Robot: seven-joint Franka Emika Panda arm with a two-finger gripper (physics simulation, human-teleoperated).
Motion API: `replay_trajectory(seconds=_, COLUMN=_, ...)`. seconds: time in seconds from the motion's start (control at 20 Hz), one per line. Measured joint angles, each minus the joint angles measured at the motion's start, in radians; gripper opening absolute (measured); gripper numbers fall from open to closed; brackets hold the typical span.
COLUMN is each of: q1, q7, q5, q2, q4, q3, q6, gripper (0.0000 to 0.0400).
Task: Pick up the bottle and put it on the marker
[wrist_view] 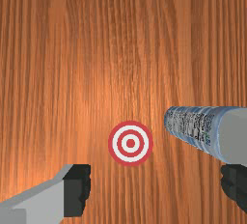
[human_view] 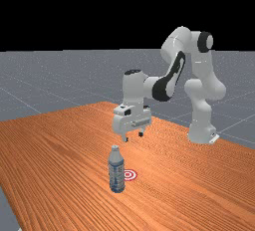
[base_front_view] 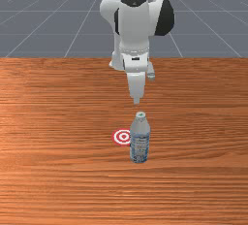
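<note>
A: Start at the gripper [human_view: 133, 137]. Count?
B: One, two fingers [wrist_view: 77, 189]. Set wide apart, gripping nothing, raised over the wood.
A: Next out?
B: Bottle [human_view: 116, 171], one. Upright on the table [base_front_view: 48, 170], lower than the fingertips, off toward one finger's side. Its top is cut off by the wrist view's edge; label print too small to read.
A: Marker?
B: One marker [wrist_view: 130, 143], flat, below the gripper, just beside the bottle's foot, not under it. Two white rings, red between and around, red centre. Whole in the wrist view; bottle hides part of its rim in the front and far views.
A: Farthest?
B: One arm base [human_view: 200, 130], well apart from the gripper, on the side away from the bottle. Front view: partly hidden behind the arm [base_front_view: 134, 25], whose upper part is cut off.
</note>
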Motion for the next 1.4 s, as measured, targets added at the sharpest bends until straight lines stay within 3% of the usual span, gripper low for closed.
replay_trajectory(seconds=0.2, q1=0.009, q7=-0.011, q5=-0.047, q2=0.022, q4=0.039, q3=-0.007, q6=-0.012, gripper=0.04)
replay_trajectory(seconds=0.25, q1=0.044, q7=0.09, q5=-0.12, q2=0.049, q4=0.084, q3=-0.04, q6=-0.037, gripper=0.04)
replay_trajectory(seconds=0.3, q1=0.053, q7=0.103, q5=-0.139, q2=0.08, q4=0.133, q3=-0.048, q6=-0.058, gripper=0.04)
replay_trajectory(seconds=0.35, q1=0.008, q7=-0.04, q5=-0.063, q2=0.104, q4=0.169, q3=-0.005, q6=-0.06, gripper=0.04)
replay_trajectory(seconds=0.45, q1=0.029, q7=0.049, q5=-0.085, q2=0.135, q4=0.218, q3=-0.028, q6=-0.08, gripper=0.04)
replay_trajectory(seconds=0.7, q1=0.022, q7=0.036, q5=-0.068, q2=0.126, q4=0.206, q3=-0.021, q6=-0.072, gripper=0.04)
replay_trajectory(seconds=0.75, q1=0.019, q7=0.032, q5=-0.063, q2=0.112, q4=0.179, q3=-0.019, q6=-0.041, gripper=0.04)
replay_trajectory(seconds=0.85, q1=0.032, q7=0.062, q5=-0.094, q2=0.046, q4=0.05, q3=-0.036, q6=0.2, gripper=0.04)
replay_trajectory(seconds=0.95, q1=0.035, q7=0.07, q5=-0.103, q2=0.002, q4=0.036, q3=-0.04, q6=0.211, gripper=0.04)
replay_trajectory(seconds=1.0, q1=0.028, q7=0.06, q5=-0.093, q2=-0.014, q4=0.048, q3=-0.031, q6=0.168, gripper=0.04)
replay_trajectory(seconds=1.1, q1=0.02, q7=0.033, q5=-0.065, q2=0.011, q4=0.161, q3=-0.019, q6=-0.055, gripper=0.04)
replay_trajectory(seconds=1.25, q1=0.019, q7=0.026, q5=-0.059, q2=0.155, q4=0.42, q3=-0.017, q6=-0.301, gripper=0.04)
replay_trajectory(seconds=1.3, q1=0.019, q7=0.024, q5=-0.058, q2=0.249, q4=0.588, q3=-0.017, q6=-0.413, gripper=0.04)
replay_trajectory(seconds=1.35, q1=0.018, q7=0.027, q5=-0.063, q2=0.135, q4=0.358, q3=-0.02, q6=-0.169, gripper=0.04)
replay_trajectory(seconds=1.4, q1=0.019, q7=0.022, q5=-0.058, q2=0.356, q4=0.767, q3=-0.018, q6=-0.47, gripper=0.04)
